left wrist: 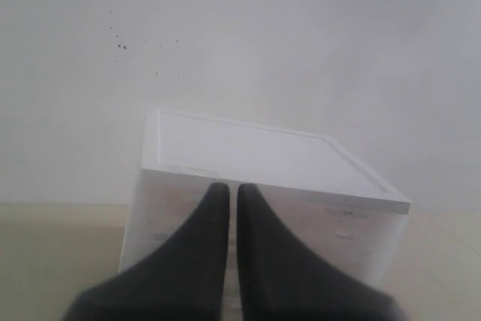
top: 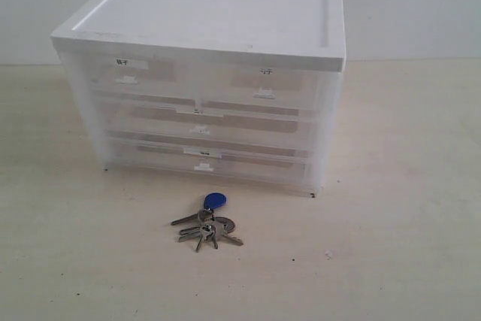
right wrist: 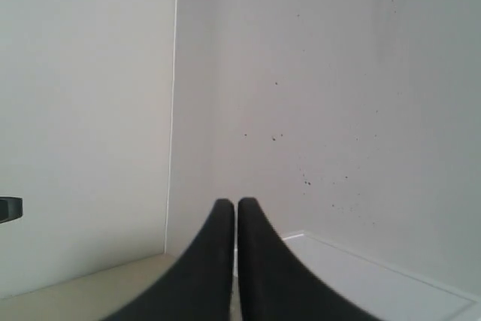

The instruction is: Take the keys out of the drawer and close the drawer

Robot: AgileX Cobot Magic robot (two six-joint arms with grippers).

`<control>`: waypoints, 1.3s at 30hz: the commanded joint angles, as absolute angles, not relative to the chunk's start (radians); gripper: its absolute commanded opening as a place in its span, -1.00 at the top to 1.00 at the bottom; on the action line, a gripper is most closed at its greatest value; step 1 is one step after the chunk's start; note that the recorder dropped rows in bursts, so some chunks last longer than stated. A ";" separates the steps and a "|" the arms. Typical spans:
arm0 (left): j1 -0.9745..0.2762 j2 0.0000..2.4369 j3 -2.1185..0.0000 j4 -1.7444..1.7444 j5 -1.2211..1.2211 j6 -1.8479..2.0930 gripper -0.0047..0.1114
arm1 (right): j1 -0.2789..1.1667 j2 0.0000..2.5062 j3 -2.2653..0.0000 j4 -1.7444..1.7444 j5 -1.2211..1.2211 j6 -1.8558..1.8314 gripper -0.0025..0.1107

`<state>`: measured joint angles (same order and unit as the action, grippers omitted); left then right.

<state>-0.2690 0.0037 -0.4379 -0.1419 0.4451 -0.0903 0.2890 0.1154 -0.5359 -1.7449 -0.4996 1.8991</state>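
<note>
Exterior view shows a translucent plastic cabinet [top: 225, 13] with a flat white top standing on a pale beige table [top: 391, 246]. Under the top sit two half-width drawers [top: 131, 73] side by side, then a full-width middle drawer [top: 248, 124], and at the foot of the cabinet the drawer [top: 248, 163], also full-width, with a small white tab handle [top: 203, 166] at its middle. The drawer's front lies in line with the fronts above it, pushed in. The keys [top: 204, 229] lie on the table just in front of the cabinet, near the middle of its front and apart from it. They are a bunch of silver keys fanned out flat on a ring, with the blue fob [top: 215, 201] on the side nearest the cabinet. In the left wrist view the left gripper [left wrist: 232, 189] points at the cabinet from above its top edge. Its two black fingers are pressed together, with only a thin slit between them, and they stand clear of the cabinet. In the right wrist view the right gripper [right wrist: 235, 204] is likewise pressed together, its black fingers meeting at the tips, and it faces a bare white wall [right wrist: 338, 73] marked with small dark specks. A white flat edge shows beyond its fingers; whether that is the cabinet's top cannot be told.
</note>
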 commanded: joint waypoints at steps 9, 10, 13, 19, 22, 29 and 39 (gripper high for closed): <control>-0.276 0.000 -0.433 -0.149 0.453 -0.105 0.84 | 0.288 0.112 -0.532 -1.744 -0.502 1.903 0.96; -0.276 0.000 -0.433 -0.149 0.453 -0.105 0.84 | 0.288 0.112 -0.532 -1.744 -0.502 1.903 0.96; -0.276 0.000 -0.433 -0.149 0.453 -0.105 0.84 | 0.288 0.112 -0.532 -1.744 -0.502 1.903 0.96; -0.276 0.000 -0.433 -0.149 0.453 -0.105 0.84 | 0.288 0.112 -0.532 -1.744 -0.502 1.903 0.96; -0.276 0.000 -0.433 -0.149 0.453 -0.105 0.84 | 0.288 0.112 -0.532 -1.744 -0.502 1.905 0.96; -0.276 0.000 -0.371 -0.149 0.417 -0.025 0.84 | 0.288 0.112 -0.532 -1.744 -0.502 1.905 0.96; -0.134 0.000 -0.157 -0.147 0.241 0.000 0.84 | 0.288 0.112 -0.532 -1.744 -0.502 1.907 0.96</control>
<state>-0.1846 0.0024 -0.2103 -0.1419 0.3009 0.0000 0.2890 0.1154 -0.5359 -1.7449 -0.5016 1.9022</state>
